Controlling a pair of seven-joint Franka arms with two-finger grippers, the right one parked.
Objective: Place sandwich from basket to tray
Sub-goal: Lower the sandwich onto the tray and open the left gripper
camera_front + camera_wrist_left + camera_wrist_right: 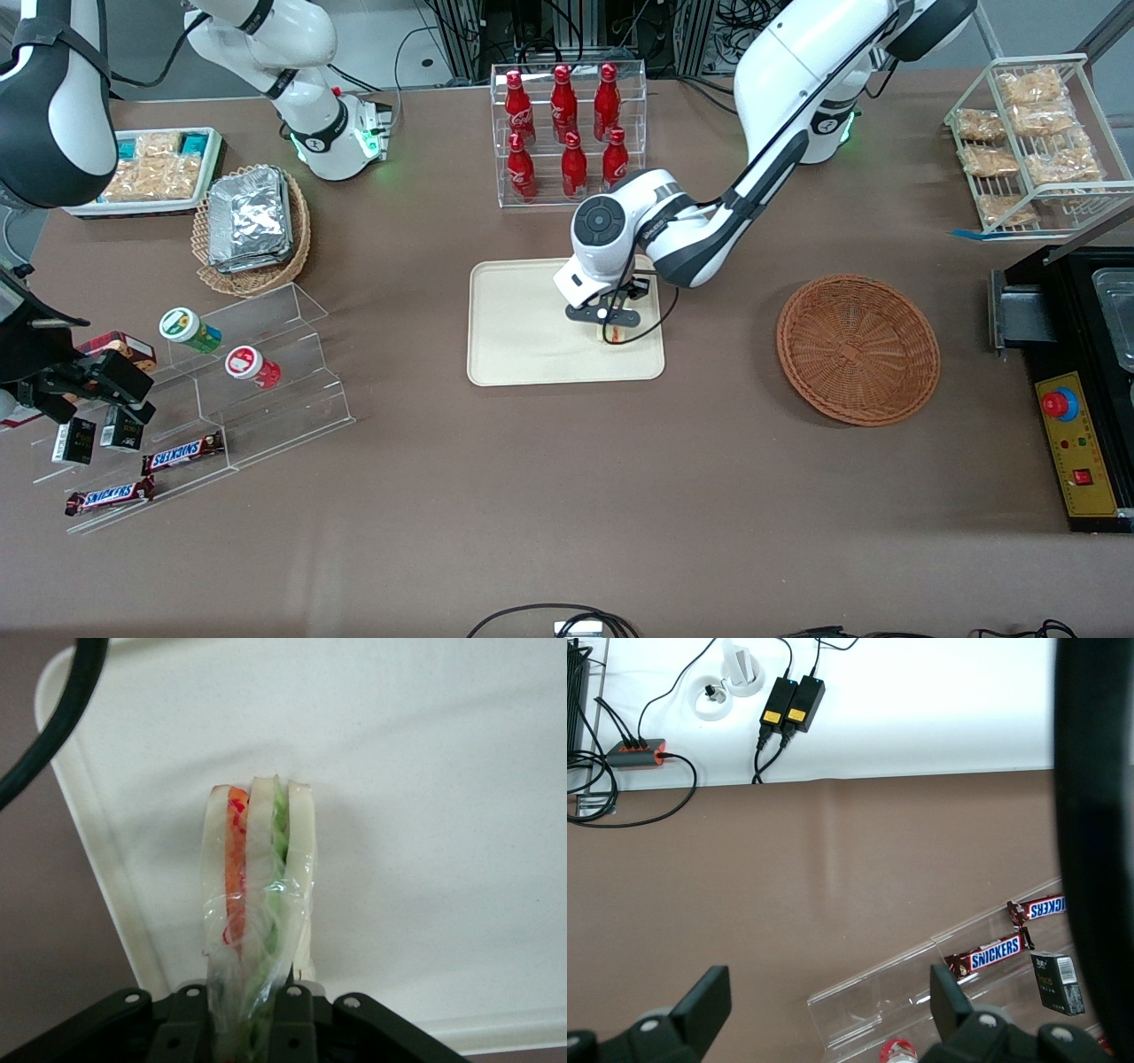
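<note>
sandwich (257, 895): clamped between my fingers, standing on edge in clear wrap; red/orange layer on one side, green on the other, pale bread between and outside. In the front view (612, 334) only a sliver shows under my wrist.
sandwich position: over the tray, near the tray edge that faces the basket. Touching the surface or just above it, can't tell.
gripper (609, 329): mine, closed on the sandwich, pointing down over the tray. Wrist view (252, 1014) has the black finger bases pinching the wrapped end.
tray (523, 341): cream, rounded corners, low rim, mid-table. Nothing else seen on it. Wrist view (425, 771) shows the bare surface plus one rim and corner with brown table next to it.
basket (858, 347): reddish-brown wicker, well apart from the tray toward my arm's end of the table. I see nothing in it.
cable (53, 726): black, runs across the wrist view near the tray corner.
bottles (567, 120): red, in a clear rack, farther from the front camera than the tray.
foil packs (251, 219): stacked in a lighter wicker basket toward the parked arm's end.
snickers (182, 454): bars on a clear stepped stand, same end, nearer the front camera.
</note>
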